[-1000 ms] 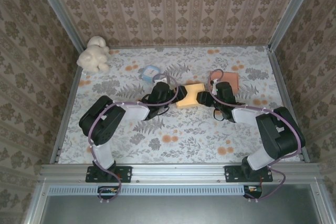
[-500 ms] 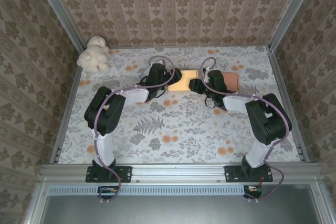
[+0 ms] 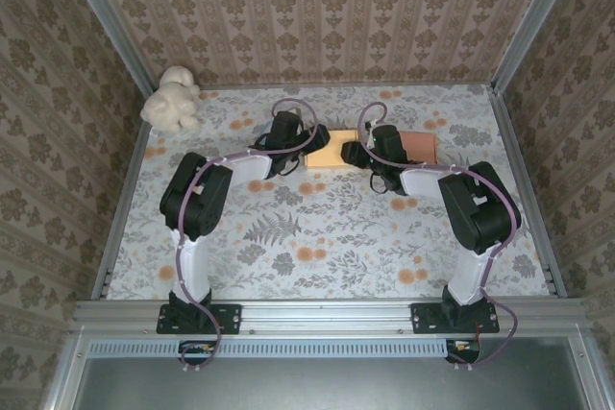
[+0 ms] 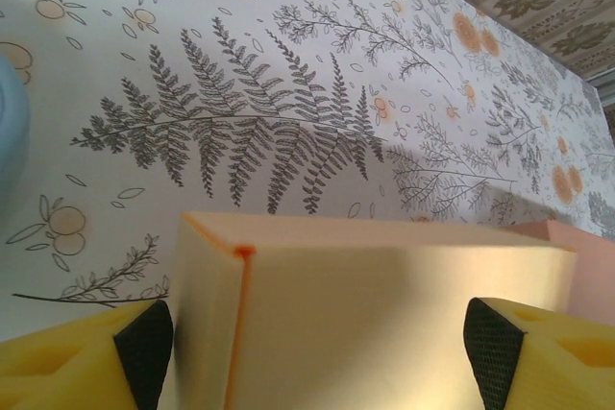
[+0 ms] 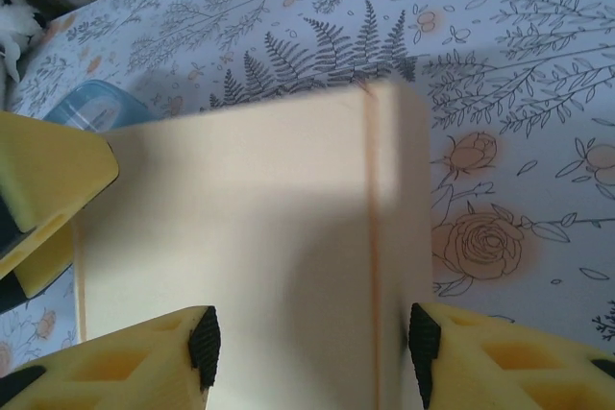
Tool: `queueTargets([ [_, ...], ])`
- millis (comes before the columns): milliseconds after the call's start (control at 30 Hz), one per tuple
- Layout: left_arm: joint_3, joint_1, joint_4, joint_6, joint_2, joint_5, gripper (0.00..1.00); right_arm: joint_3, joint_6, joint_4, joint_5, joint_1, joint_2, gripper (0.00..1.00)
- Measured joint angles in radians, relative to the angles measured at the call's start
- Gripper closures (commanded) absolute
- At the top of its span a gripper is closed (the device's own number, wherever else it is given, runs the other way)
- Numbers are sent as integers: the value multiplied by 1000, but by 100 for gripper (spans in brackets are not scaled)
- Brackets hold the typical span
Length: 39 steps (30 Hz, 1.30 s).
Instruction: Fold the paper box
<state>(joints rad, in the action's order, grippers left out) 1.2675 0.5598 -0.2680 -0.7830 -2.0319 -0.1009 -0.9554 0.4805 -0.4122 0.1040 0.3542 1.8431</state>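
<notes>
Table (image 3: 317,237): both my arms have swung away from their bases since a second ago. The left arm (image 3: 235,172) and right arm (image 3: 437,182) are now stretched toward the far wall. The paper box (image 3: 329,153) went with them, from mid-table to the far part, and has been about level with the pink flat piece (image 3: 423,146) for the last half second. That piece lies just right of my right gripper (image 3: 352,154). The soft toy (image 3: 173,98) has not moved and is well off to the left of my left gripper (image 3: 304,146).

The box sits between the two grippers, one at each end. Left wrist view: left gripper (image 4: 317,333) has its jaws spread wide, with the box filling the gap and one pad (image 4: 146,341) right against its orange-edged corner. I do not have hold of it. Right wrist view: right gripper (image 5: 307,343) has its jaws roughly half spread, pads (image 5: 204,345) against the box face, which runs wider than the gap. That side is not gripped either. A blue tub (image 5: 96,103) lies beyond the box, ahead and left of these fingers.
</notes>
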Motion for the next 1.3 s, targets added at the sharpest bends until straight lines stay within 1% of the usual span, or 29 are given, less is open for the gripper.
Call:
queueTargets([
  [200, 2, -17, 72, 51, 5, 29, 16, 0, -29, 61, -47, 4, -23, 41],
  [333, -10, -18, 106, 66, 52, 47, 16, 34, -40, 82, -74, 4, -113, 41],
  [667, -172, -6, 97, 79, 328, 87, 16, 150, -67, 154, -127, 4, -405, 40],
  [767, -230, 17, 98, 89, 408, 108, 15, 195, -88, 194, -152, 4, -493, 40],
  [933, -314, 80, 114, 135, 550, 164, 15, 275, -125, 263, -202, 4, -687, 37],
  [967, -330, 97, 119, 149, 583, 180, 15, 294, -135, 278, -216, 4, -737, 29],
  [1000, -348, 117, 121, 163, 622, 201, 14, 313, -140, 295, -240, 4, -795, 3],
  [1033, -363, 132, 123, 175, 653, 218, 5, 327, -153, 307, -258, 4, -834, 0],
  [1067, -385, 152, 126, 191, 697, 239, 0, 345, -163, 320, -285, 4, -888, 0],
  [1200, -476, 215, 131, 251, 868, 312, 0, 409, -229, 336, -404, 4, -1032, 0],
  [1300, -534, 233, 137, 295, 975, 368, 0, 479, -304, 303, -505, 1, -1076, 0],
])
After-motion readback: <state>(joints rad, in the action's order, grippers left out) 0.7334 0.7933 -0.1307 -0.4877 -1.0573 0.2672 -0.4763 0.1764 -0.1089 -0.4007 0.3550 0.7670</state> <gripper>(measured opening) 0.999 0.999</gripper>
